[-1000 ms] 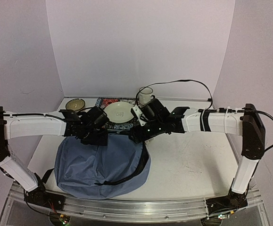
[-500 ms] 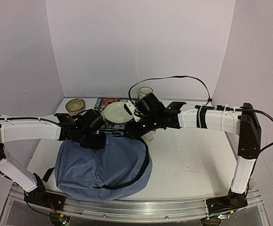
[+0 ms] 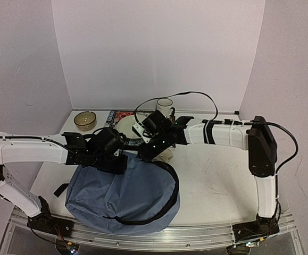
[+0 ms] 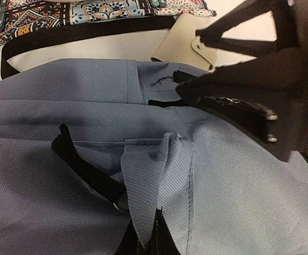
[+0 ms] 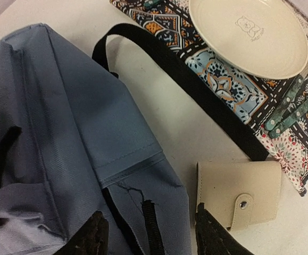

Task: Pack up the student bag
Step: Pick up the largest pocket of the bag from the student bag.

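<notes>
The student bag [image 3: 122, 196] is a large slate-blue backpack lying flat at the table's front left, its black strap [image 3: 169, 186] looped along its right side. My left gripper [image 3: 121, 162] is at the bag's far edge; in the left wrist view [image 4: 151, 236] it is shut on a pinched fold of bag fabric. My right gripper [image 3: 144, 154] hovers just right of it, over the bag's top corner. In the right wrist view [image 5: 151, 239] it is open and empty, its fingers [image 5: 212, 236] straddling a black zipper tab [image 5: 152, 223] on the bag [image 5: 63, 133].
A cream snap wallet [image 5: 244, 199] lies beside the bag's corner. Behind it a patterned cloth [image 5: 223, 90] carries a cream plate [image 5: 249, 32] and green-handled cutlery [image 5: 292, 114]. A mug [image 3: 165, 107] and a bowl [image 3: 84, 119] stand at the back wall.
The bag has been dragged right and forward, its strap swinging out. My right gripper has moved left and down over the bag's top corner. My left gripper has moved right with the fabric.
</notes>
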You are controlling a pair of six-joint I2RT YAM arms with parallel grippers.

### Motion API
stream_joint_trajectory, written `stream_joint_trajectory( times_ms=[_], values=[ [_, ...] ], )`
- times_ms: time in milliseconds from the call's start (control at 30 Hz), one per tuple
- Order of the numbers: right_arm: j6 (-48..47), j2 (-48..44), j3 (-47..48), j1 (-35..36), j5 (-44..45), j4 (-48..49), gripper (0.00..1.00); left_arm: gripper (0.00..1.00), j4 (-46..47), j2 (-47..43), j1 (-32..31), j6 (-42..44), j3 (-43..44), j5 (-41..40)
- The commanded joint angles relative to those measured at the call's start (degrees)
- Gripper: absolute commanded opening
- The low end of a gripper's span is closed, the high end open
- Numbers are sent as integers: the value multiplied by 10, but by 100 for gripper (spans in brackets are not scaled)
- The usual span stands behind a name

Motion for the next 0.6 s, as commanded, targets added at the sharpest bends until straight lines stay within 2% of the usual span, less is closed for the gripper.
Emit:
stream_joint_trajectory(
  times_ms=[0, 133, 367, 567],
  values=[
    [-10, 21, 24, -4, 14, -44, 51, 0, 24, -22, -4, 6, 14, 14],
    [-7, 28, 21, -10, -5, -51, 44, 0, 24, -22, -4, 7, 13, 10],
    [-7, 39, 24, -10, -38, -70, 39, 0, 24, -14, -4, 8, 17, 1],
    [-9, 33, 21, -10, -39, -78, 23, 0, 24, -10, -4, 11, 21, -5]
  ],
)
